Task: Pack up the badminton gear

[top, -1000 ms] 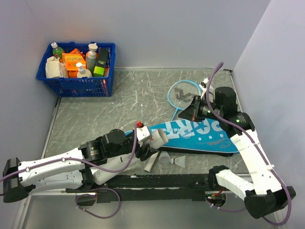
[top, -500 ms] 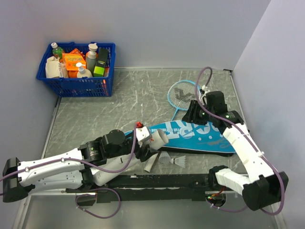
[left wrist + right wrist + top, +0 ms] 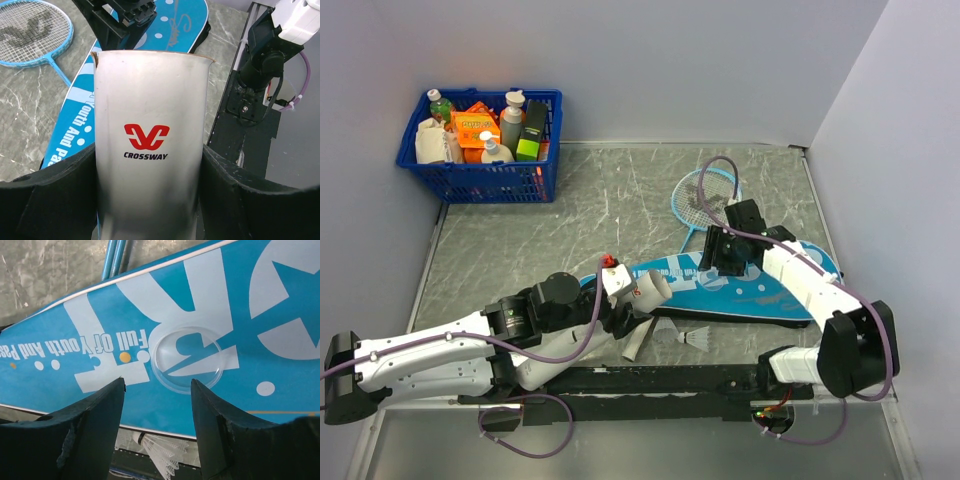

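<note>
1. Left gripper: my fingers are spread wide and clamped on the long white tube. Both dark pads press its sides, and its red "CROSSWAY" logo faces my wrist camera.
2. From the top camera the tube is tilted, with its open mouth pointing to about 2 o'clock over the narrow end of the cover.
3. The teal racket-shaped cover lettered "SPORT" lies flat at 3 o'clock of the tube, running 9-to-3.
4. Right gripper: the fingers are parted with nothing between them, low over the cover. A clear round plastic disc lies on the lettering at 12 o'clock of my fingertips.
5. The light-blue-framed racket has its head on the grey marbled table at 1 o'clock. Its shaft runs under the cover, and I cannot see the handle.
6. The white feather shuttlecocks lie at 6 o'clock of the cover, just beside its near edge.
7. The blue plastic basket of bottles and boxes sits in the 10 o'clock corner, well apart.
</note>
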You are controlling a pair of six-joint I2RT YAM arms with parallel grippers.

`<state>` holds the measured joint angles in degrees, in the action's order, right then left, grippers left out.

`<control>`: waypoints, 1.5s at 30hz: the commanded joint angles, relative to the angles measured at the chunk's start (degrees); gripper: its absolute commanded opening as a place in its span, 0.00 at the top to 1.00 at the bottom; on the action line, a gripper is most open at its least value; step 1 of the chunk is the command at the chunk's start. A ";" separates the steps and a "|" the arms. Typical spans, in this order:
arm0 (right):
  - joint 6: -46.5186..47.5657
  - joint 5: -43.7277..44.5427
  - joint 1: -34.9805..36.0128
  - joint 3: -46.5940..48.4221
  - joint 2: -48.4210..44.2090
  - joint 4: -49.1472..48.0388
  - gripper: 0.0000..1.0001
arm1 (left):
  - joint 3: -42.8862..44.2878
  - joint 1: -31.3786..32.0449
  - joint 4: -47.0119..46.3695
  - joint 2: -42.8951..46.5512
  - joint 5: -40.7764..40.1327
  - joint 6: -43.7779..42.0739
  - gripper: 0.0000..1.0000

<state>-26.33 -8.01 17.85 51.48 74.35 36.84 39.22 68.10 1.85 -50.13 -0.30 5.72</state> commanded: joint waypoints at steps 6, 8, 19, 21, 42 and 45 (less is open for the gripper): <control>-7.50 -0.78 9.12 -1.73 -12.81 7.27 0.35 | 2.09 0.90 -2.02 1.35 -1.29 3.34 0.99; -11.89 -0.08 10.71 -4.01 -15.27 9.11 0.34 | 2.17 0.90 -2.02 1.44 -1.29 3.51 0.99; -24.03 1.16 13.00 -13.69 -24.69 11.94 0.33 | 1.73 1.69 -2.11 2.84 -0.58 4.13 0.99; -25.26 0.28 13.27 -15.71 -25.04 11.15 0.33 | 1.73 1.86 -2.02 2.84 -0.58 4.13 0.99; -32.65 -7.28 15.02 -26.26 -24.33 -3.09 0.69 | 1.73 2.57 -2.02 2.84 -0.85 3.60 0.99; -32.39 -4.75 15.11 -25.39 -25.56 -1.17 1.00 | 1.73 2.66 -2.11 2.58 -0.23 3.25 0.99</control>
<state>-57.01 -14.50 32.40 25.52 50.30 36.80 39.22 70.24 2.83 -47.72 -1.28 8.14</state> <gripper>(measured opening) 0.175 0.701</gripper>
